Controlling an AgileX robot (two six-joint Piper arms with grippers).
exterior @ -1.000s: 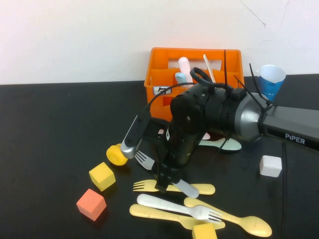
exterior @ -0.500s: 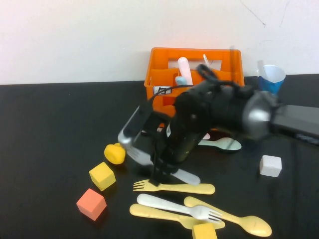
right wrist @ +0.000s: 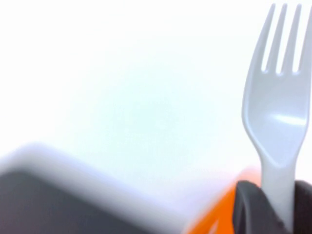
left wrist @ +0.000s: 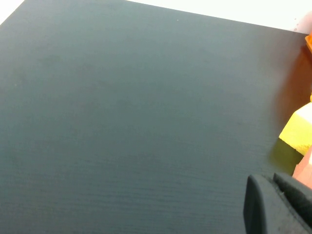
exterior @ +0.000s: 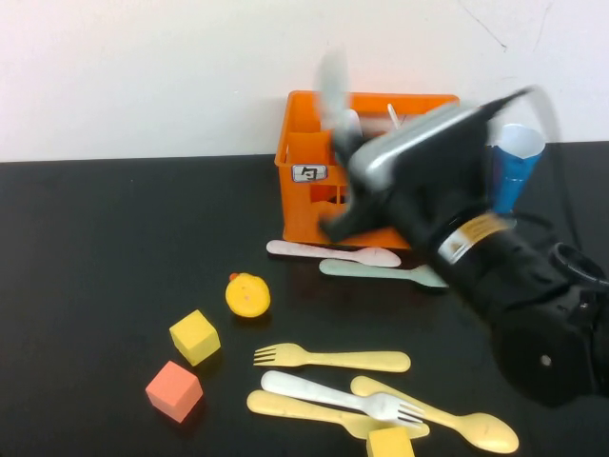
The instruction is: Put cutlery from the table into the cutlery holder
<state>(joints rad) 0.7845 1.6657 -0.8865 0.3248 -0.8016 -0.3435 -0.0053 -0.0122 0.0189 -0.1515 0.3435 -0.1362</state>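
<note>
My right gripper (right wrist: 279, 210) is shut on the handle of a pale blue-grey fork (right wrist: 276, 117), tines pointing away from the wrist. In the high view the fork (exterior: 333, 81) is a blur held above the orange cutlery holder (exterior: 309, 143), which stands at the back of the black table (exterior: 114, 248) with several pieces in it. On the table lie a pink spoon (exterior: 333, 252), a mint spoon (exterior: 381, 271), a yellow fork (exterior: 333, 359), a white fork (exterior: 338, 395) and a yellow spoon (exterior: 438, 414). My left gripper (left wrist: 270, 179) is shut and empty, low over bare table (left wrist: 122, 122), out of the high view.
A yellow round toy (exterior: 247, 294), a yellow cube (exterior: 194, 336), an orange-red cube (exterior: 174, 390) and another yellow cube (exterior: 390, 443) lie among the cutlery. A blue cup (exterior: 519, 152) stands right of the holder. My right arm (exterior: 495, 276) covers the right middle.
My right gripper has lifted the blue-grey fork from the table near the yellow toy and swung it up and back above the holder. The yellow toy has shifted slightly right.
</note>
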